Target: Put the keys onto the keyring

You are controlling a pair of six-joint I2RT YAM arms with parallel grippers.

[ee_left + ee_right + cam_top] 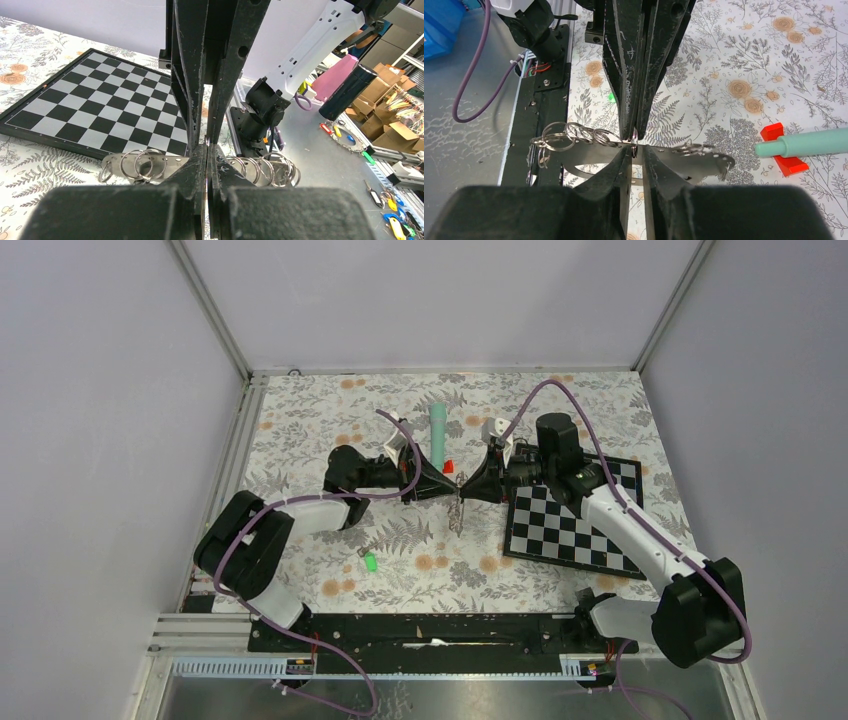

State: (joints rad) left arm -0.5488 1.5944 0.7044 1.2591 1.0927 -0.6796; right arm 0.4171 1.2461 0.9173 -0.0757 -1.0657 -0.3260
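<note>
The keyring (457, 512), a flat metal strap carrying several split rings, hangs above the table's middle, where both grippers meet tip to tip. My left gripper (451, 487) (207, 146) is shut on a small ring of the strap (150, 161), which sticks out on both sides of its fingers. My right gripper (465, 486) (636, 151) faces it with a narrow gap between its fingertips. One small ring and the strap (696, 157) sit in that gap. The green-headed key (370, 562) (611, 96) lies on the cloth at the near left. A darker bit beside it (371, 544) may be the other key.
A teal stick (437, 428) (809, 142) with a red base (447, 467) lies just behind the grippers. A chessboard (570, 525) (75, 100) lies under the right arm. The black base rail (440, 628) runs along the near edge. White walls enclose the floral table.
</note>
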